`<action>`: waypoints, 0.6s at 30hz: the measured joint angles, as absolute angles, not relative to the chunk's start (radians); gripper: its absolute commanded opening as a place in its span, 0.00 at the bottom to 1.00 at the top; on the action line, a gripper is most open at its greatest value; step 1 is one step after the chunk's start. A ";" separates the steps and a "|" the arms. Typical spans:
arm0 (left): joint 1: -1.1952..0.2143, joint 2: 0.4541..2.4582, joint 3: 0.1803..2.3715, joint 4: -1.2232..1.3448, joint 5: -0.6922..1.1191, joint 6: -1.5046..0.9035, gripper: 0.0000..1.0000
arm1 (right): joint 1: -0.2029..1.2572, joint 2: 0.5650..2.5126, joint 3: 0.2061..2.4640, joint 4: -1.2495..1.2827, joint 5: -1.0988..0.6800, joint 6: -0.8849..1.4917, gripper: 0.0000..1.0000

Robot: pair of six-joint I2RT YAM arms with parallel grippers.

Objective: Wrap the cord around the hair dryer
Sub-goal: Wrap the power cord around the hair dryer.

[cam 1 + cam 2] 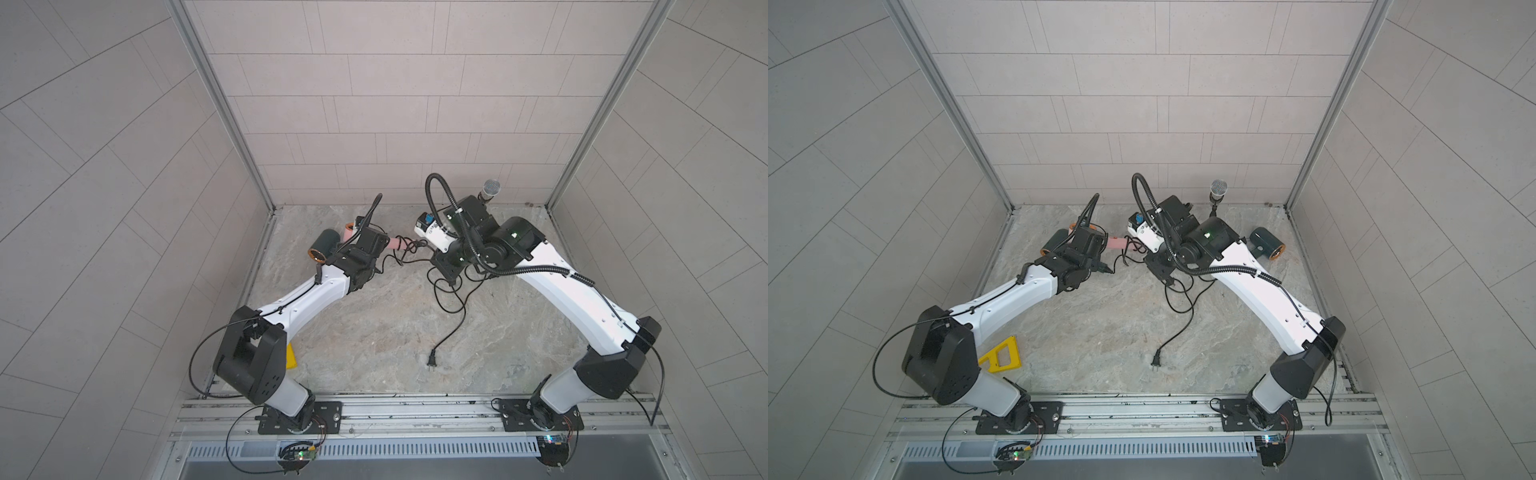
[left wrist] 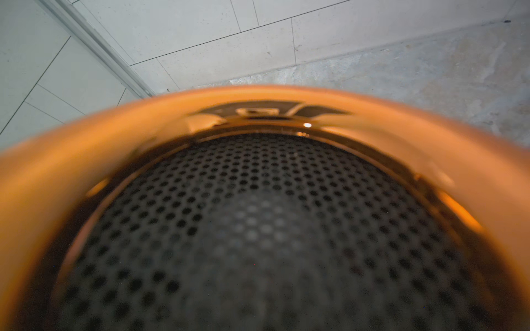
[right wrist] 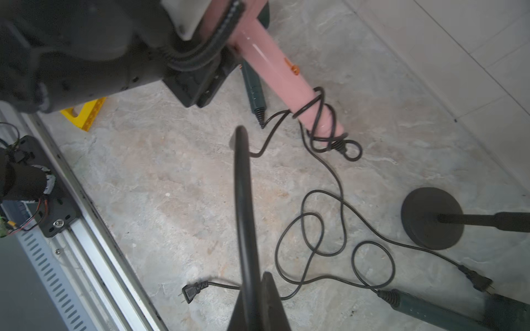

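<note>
Copper-rimmed black mesh (image 2: 258, 229) of a dryer barrel is filling the left wrist view. Over the far left of the stone-patterned desk (image 1: 374, 332), the left pincer (image 3: 229, 51) is clamping the hair dryer (image 3: 272, 63) by its pink handle. Black cord (image 3: 329, 142) is circling the handle's end in several turns, and the right pincer (image 3: 241, 140), jaws together, is pinching a slack stretch. One plug (image 3: 190, 292) is lying loose.

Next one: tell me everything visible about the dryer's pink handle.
The pink handle is a glossy, plastic-looking cylinder with a small orange mark on its side. The left gripper clamps it near the pink barrel. Black cord loops loosely around its free end, by the strain relief. Whether that end touches the floor is unclear.
</note>
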State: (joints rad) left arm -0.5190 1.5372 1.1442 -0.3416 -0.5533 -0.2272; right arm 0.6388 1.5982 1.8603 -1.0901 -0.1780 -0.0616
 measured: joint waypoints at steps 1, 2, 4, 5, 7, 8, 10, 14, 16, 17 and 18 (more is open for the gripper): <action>-0.520 1.539 1.144 -0.343 -0.537 -0.216 0.00 | 0.611 1.623 1.892 -1.094 -0.169 -0.064 0.00; -0.522 1.540 1.144 -0.345 -0.526 -0.208 0.00 | 0.590 1.643 1.917 -1.098 -0.163 -0.065 0.00; -0.525 1.548 1.144 -0.353 -0.496 -0.191 0.00 | 0.545 1.694 1.978 -1.109 -0.148 -0.070 0.00; -0.527 1.552 1.144 -0.358 -0.479 -0.182 0.00 | 0.526 1.715 2.002 -1.113 -0.146 -0.071 0.00; -0.541 1.562 1.144 -0.374 -0.427 -0.151 0.00 | 0.486 1.763 2.053 -1.118 -0.145 -0.072 0.00; -0.549 1.566 1.144 -0.384 -0.403 -0.131 0.00 | 0.469 1.781 2.069 -1.120 -0.145 -0.071 0.00; -0.586 1.571 1.144 -0.408 -0.352 -0.082 0.00 | 0.433 1.816 2.098 -1.122 -0.150 -0.072 0.00; -0.663 1.567 1.144 -0.427 -0.203 -0.013 0.00 | 0.356 1.869 2.113 -1.122 -0.155 -0.071 0.00; -0.688 1.545 1.133 -0.420 -0.109 -0.006 0.00 | 0.314 1.891 2.101 -1.121 -0.153 -0.072 0.00; -0.690 1.525 1.119 -0.412 -0.079 -0.009 0.00 | 0.300 1.894 2.086 -1.117 -0.151 -0.075 0.00; -0.686 1.490 1.093 -0.398 -0.043 -0.015 0.00 | 0.286 1.894 2.059 -1.112 -0.147 -0.076 0.00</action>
State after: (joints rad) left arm -0.6861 1.4902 1.0931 -0.3981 -0.0429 -0.0147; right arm 0.2855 1.8942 2.0590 -1.1122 -0.1474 -0.0761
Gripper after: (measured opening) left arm 0.717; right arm 0.063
